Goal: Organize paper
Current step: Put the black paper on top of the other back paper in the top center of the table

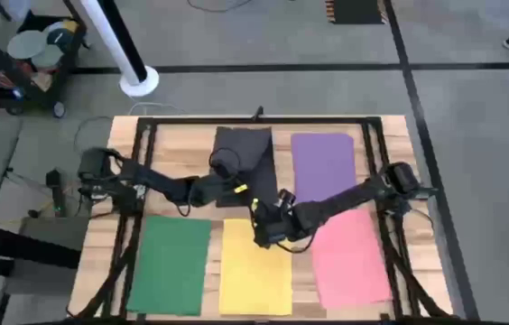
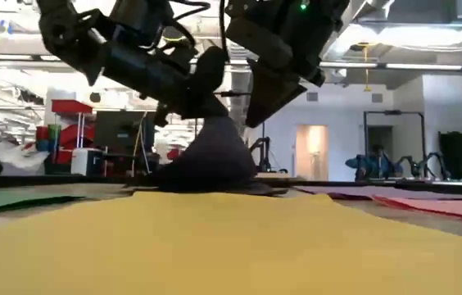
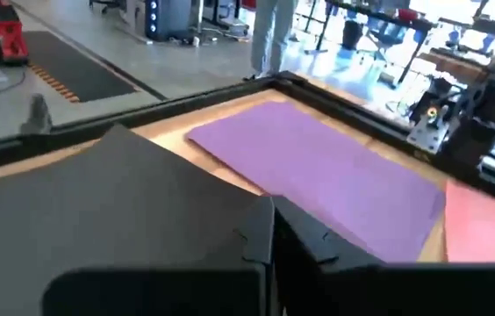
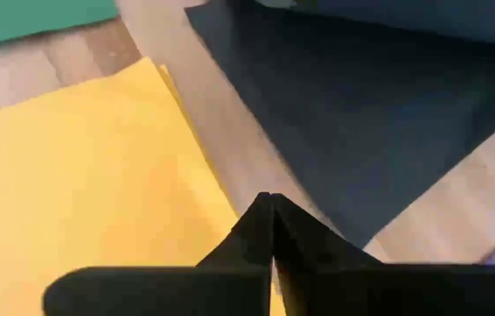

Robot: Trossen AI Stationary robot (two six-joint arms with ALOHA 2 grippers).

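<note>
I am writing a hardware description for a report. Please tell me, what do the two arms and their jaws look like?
Both arms are dark, nearly black, built of jointed segments with black cables looped alongside. The left arm carries a small yellow marking near its wrist. The right arm shows a lit green indicator in the low view. The left gripper and right gripper have flat, matte black, pointed jaws.

Table [image 1: 390,135]: five sheets lie near one another, narrow wood strips between.
- Far row: black sheet [image 1: 253,149], one part lifted off the wood; purple sheet [image 1: 323,162] flat.
- Near row: green [image 1: 171,266], yellow [image 1: 254,280], pink [image 1: 352,257], flat.
- Obstruction: both arms cross mid-table; left gripper [image 1: 223,185] over black sheet's near edge, right gripper [image 1: 263,233] over yellow's far edge.
</note>
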